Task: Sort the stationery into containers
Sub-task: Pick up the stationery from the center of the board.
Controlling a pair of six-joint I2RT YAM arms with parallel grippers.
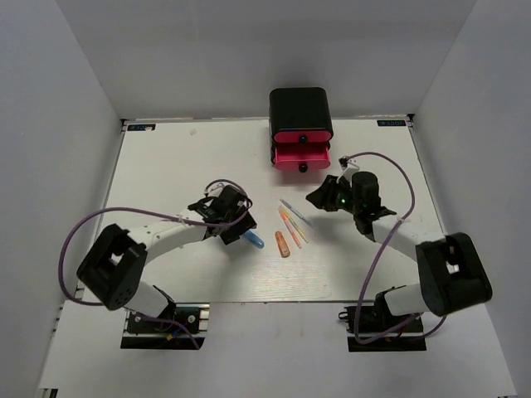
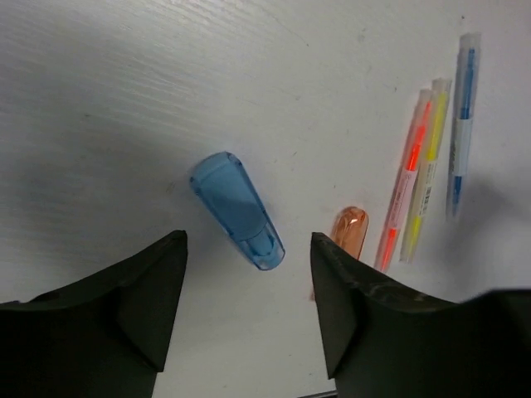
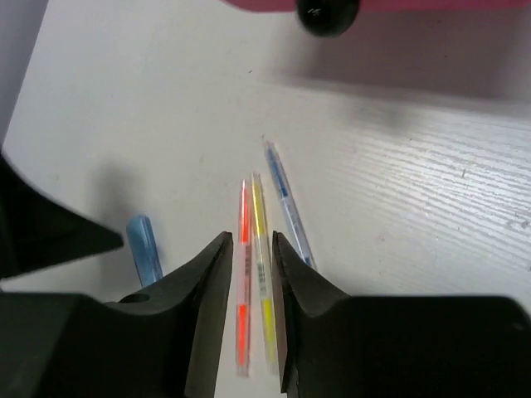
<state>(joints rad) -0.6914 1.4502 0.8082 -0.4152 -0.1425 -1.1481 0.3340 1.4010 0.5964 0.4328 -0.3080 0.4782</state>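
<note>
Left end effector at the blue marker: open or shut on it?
Open. The left end effector has its fingers wide apart either side of the blue marker, bare table between each and it.

Glossy black rounded-cube cabinet point(image 1: 300, 104). Pink plastic drawers point(image 1: 290, 155), two showing, each with a small black round knob point(image 1: 304, 167). White table point(image 1: 182, 166) has a fine parallel grain pattern. Stubby translucent blue marker point(image 2: 239, 210). Stubby translucent orange marker point(image 2: 349, 232). Thin clear pen with pink-orange core point(image 2: 405, 182). Thin clear pen with yellow core point(image 2: 426, 170), with dark marks on the barrel, probably print. Thin clear pen with blue core point(image 2: 461, 116). Purple cables point(image 1: 116, 210).
</note>
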